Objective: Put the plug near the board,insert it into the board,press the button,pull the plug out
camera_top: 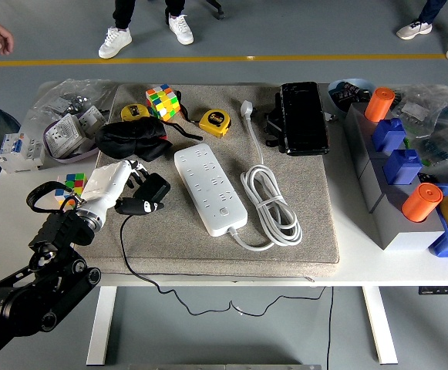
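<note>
Left hand [123, 179] grasping black plug [148, 193] at grey mat's [301, 231] left edge, just left of white board [210, 188]; clear mat strip between them. White bench [362, 262] cluttered, grey floor [285, 31] beyond.

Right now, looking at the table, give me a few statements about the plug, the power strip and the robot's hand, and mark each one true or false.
1. The left hand is on the black plug, left of the white power strip. True.
2. The black plug is already seated in the power strip. False: it lies on the grey mat, apart from the strip.
3. The strip's own white cord lies coiled to its right. True.
4. The yellow tape measure sits at the near edge of the table. False: it is toward the far side, beyond the strip.
5. The right hand is pressing the strip's button. False: no right hand is in view.
</note>
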Motion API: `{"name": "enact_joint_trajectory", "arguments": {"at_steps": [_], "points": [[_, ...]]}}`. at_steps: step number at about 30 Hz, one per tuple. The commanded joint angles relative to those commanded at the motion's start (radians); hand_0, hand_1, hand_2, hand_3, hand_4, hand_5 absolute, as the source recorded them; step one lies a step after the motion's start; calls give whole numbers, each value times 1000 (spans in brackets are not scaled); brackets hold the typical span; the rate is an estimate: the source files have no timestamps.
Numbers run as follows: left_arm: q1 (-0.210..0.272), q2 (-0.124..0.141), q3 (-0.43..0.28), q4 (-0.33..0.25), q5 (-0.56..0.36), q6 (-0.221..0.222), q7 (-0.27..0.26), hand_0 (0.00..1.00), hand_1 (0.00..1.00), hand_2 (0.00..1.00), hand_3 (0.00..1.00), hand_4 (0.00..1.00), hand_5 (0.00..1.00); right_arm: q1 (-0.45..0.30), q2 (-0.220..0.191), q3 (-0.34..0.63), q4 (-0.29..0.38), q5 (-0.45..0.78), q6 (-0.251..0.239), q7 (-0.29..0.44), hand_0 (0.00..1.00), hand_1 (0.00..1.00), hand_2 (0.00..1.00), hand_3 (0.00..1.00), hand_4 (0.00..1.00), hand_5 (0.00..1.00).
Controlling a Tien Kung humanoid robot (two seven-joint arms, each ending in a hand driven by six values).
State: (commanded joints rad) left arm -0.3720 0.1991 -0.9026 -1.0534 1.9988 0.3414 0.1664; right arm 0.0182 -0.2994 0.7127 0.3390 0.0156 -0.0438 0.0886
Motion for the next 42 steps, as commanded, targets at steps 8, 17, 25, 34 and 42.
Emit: {"name": "enact_joint_trajectory", "arguments": {"at_steps": [8, 17, 25, 34, 42], "points": [[-1, 1, 3, -5, 13, 11, -5, 270, 411, 432, 544, 849, 2, 0, 0, 0, 1, -1, 0, 0, 589, 643, 562, 486, 752, 484], [-2, 5, 2, -26, -43, 39, -72, 262, 400, 418, 543, 826, 2, 0, 0, 0, 0, -2, 1, 0, 590, 643, 562, 485, 751, 482], [-6, 11, 5, -38, -219, 14, -183, 256, 385, 415, 542, 824, 2, 0, 1, -1, 0, -2, 0, 1, 590, 643, 562, 485, 750, 481], [-36, 16, 54, -55, -289, -8, -218, 258, 389, 408, 542, 817, 2, 0, 0, -2, 0, -2, 1, 0, 590, 641, 560, 484, 748, 478], [-56, 10, 79, -55, -283, -12, -213, 259, 396, 409, 544, 807, 2, -5, 6, -4, -1, 0, 2, -1, 590, 641, 559, 484, 748, 476]]}}
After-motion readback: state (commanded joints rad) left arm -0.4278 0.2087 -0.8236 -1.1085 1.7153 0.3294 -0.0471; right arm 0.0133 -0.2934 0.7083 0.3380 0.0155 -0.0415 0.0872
